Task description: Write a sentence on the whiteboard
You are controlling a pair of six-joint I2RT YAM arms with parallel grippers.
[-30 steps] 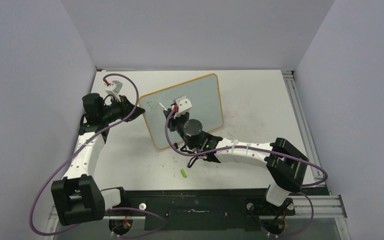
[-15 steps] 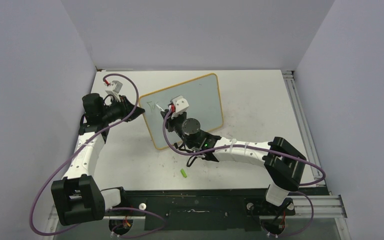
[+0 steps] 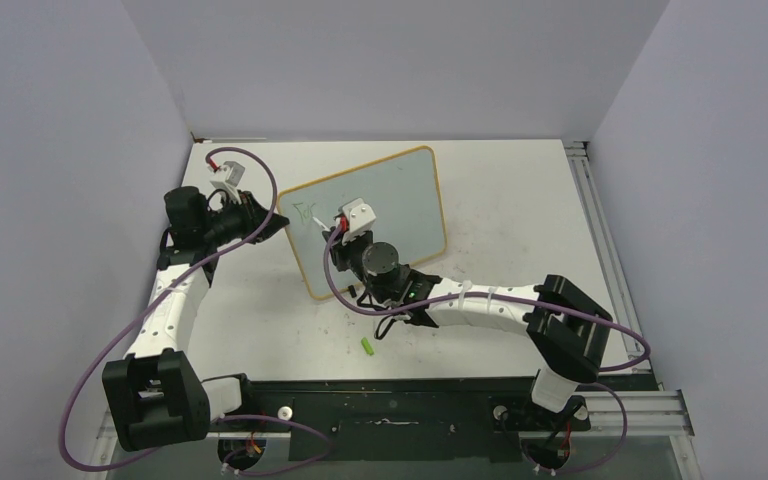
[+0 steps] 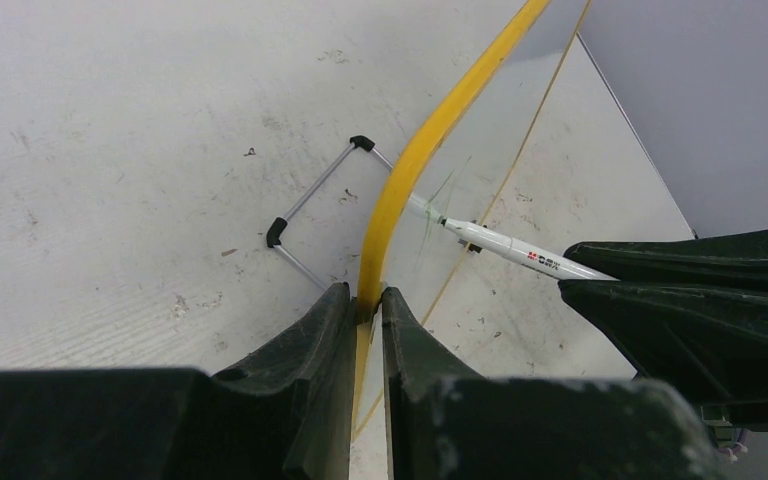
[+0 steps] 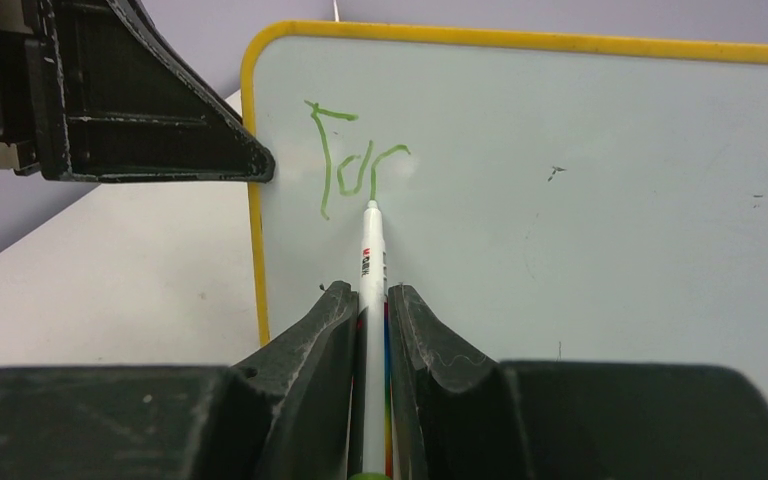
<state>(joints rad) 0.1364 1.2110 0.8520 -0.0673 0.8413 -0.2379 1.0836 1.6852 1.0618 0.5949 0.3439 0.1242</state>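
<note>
Green strokes of the sentence (image 5: 355,160), barely begun, sit near one corner of the whiteboard (image 5: 580,200). To write, the right gripper (image 5: 370,300) is clamped on the marker (image 5: 371,250), whose tip touches the board. The left gripper (image 4: 367,298) pinches the board's yellow frame, apparently steadying it.

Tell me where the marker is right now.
Right wrist view: the marker is clamped in the right tool, its tip on the whiteboard at the green writing, near the board's left edge.
</note>
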